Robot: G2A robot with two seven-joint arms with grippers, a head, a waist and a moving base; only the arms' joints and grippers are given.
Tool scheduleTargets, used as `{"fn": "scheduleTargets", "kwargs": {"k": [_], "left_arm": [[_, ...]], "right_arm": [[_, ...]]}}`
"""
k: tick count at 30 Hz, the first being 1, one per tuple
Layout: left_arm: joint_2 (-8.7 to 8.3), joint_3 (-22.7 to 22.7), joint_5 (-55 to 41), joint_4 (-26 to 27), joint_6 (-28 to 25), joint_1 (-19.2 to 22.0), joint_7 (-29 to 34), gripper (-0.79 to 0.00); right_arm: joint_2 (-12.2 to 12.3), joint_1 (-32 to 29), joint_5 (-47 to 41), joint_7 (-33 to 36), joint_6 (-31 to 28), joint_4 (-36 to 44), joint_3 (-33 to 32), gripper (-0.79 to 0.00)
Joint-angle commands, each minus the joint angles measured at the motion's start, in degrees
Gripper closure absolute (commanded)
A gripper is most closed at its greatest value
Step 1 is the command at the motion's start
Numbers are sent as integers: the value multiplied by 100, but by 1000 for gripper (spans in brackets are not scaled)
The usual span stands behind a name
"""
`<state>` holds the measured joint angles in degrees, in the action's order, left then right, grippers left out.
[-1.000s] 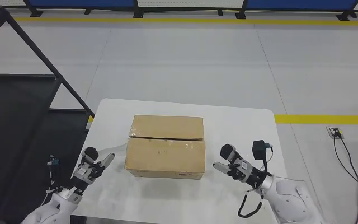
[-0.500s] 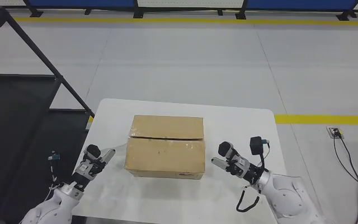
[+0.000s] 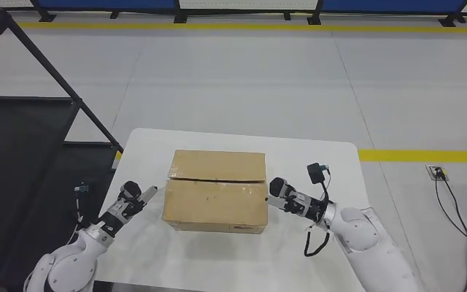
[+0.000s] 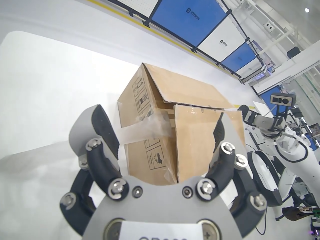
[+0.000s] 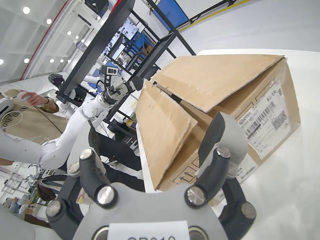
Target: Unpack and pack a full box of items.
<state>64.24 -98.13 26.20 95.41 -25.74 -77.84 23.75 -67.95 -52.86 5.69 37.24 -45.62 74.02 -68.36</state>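
Observation:
A brown cardboard box [image 3: 215,191] stands in the middle of the white table [image 3: 321,164], its top flaps folded down along a seam. Loose clear tape [image 4: 147,128] hangs on the end facing my left gripper. My left gripper [image 3: 148,193] sits a short way off that end, open, with the box end framed between its fingers [image 4: 105,126]. At the opposite end my right gripper [image 3: 271,194] is open right against the box [image 5: 220,86]. The slightly lifted near flap [image 5: 162,128] lies between its fingers [image 5: 222,131]. Whether they touch the cardboard I cannot tell.
A black metal frame [image 3: 73,102] stands off the table's left side. A white label [image 5: 265,121] is stuck on the box end by my right gripper. Bare tabletop lies behind the box and along the front edge [image 3: 219,255].
Both arms have moved inward toward the box. The right gripper went from the front right of the table up to the box's end, and the left gripper came closer to the other end.

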Motion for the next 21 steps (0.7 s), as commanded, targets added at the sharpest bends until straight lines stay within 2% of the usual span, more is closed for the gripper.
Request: {"fn": "scheduleTargets", "kwargs": {"k": [1, 8, 12, 18, 21], "left_arm": [[-4, 25, 11, -2, 10, 16, -7, -785], [-15, 54, -18, -11, 54, 63, -119, -785], [-13, 63, -66, 22, 134, 81, -263, -785], [-13, 46, -237, 109, 212, 112, -409, -785], [-33, 56, -193, 187, 21, 107, -259, -785]], "right_arm": [[-17, 121, -294, 142, -126, -153, 110, -785], [-15, 399, -1330, 798, -677, -484, 318, -785], [56, 350, -1872, 1185, -957, -347, 316, -785], [316, 50, -1752, 1270, -872, 428, 407, -785], [478, -109, -1570, 1317, -826, 835, 511, -785]]}}
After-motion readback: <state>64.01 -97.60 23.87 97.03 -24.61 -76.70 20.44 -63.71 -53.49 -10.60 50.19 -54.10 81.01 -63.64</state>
